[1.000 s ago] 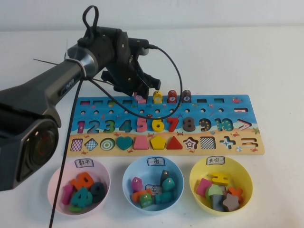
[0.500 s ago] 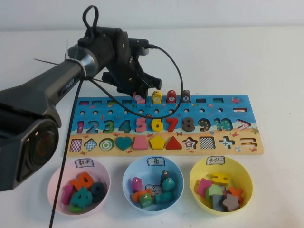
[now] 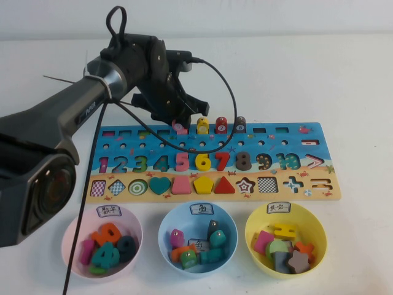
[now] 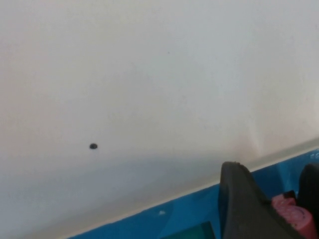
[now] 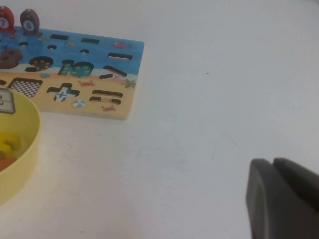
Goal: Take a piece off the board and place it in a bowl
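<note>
A long blue-and-sand puzzle board (image 3: 212, 161) lies across a white table (image 3: 307, 80), with coloured numbers, shape pieces and a far row of peg holes. The left arm reaches in from the robot's left, and the left gripper (image 3: 182, 120) hangs at the board's far edge, over the left half of the peg row. Its dark fingers (image 4: 241, 204) stand on either side of the pink peg (image 3: 181, 128), closed against it; in the left wrist view the peg's pink rounded top (image 4: 294, 215) sits right between them. The peg stands upright at the board's far row, just left of a yellow peg (image 3: 202, 125), a red peg (image 3: 221, 125) and a brown peg (image 3: 239, 124). Well apart, on the near side of the board, three bowls sit in a line: a pink bowl (image 3: 70, 236), the light blue bowl (image 3: 167, 230) in the middle, and a yellow bowl (image 3: 314, 230), each holding pieces. The right gripper (image 5: 273, 199) shows only in its own wrist view, above bare table beyond the board's right end, its fingers pressed together.
</note>
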{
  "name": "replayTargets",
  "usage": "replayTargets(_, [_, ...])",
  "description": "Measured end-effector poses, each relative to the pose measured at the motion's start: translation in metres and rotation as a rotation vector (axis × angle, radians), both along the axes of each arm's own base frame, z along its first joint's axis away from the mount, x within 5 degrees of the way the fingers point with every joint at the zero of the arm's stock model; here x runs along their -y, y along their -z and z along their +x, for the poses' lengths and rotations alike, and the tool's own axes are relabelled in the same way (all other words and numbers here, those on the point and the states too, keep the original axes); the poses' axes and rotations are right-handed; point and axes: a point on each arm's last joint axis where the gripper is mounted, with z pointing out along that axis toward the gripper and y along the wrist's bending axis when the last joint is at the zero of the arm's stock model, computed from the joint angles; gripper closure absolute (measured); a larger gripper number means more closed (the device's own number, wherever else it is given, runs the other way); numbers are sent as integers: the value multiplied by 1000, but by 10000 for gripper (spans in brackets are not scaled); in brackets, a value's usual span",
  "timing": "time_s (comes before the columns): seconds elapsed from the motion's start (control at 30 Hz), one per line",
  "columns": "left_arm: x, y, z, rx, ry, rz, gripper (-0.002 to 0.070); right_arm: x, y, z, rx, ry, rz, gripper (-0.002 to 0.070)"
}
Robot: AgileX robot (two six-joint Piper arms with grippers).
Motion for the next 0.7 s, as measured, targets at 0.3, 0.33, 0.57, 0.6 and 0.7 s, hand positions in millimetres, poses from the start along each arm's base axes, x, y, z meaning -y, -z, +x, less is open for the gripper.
replayTargets(0.3, [1,-18,2,20,3,-11,477,0,0,0,0,0,0,694])
replayTargets(0.33, [1,-19,2,19,4,-10,477,0,0,0,0,0,0,694])
replayTargets(0.57, [0,-35,-1,-12,12,3,477,0,0,0,0,0,0,694])
replayTargets(0.6, [0,-37,-1,-17,13,6,477,0,0,0,0,0,0,694])
replayTargets(0.7, [-1,-46,-4,-43,18,18,477,0,0,0,0,0,0,694])
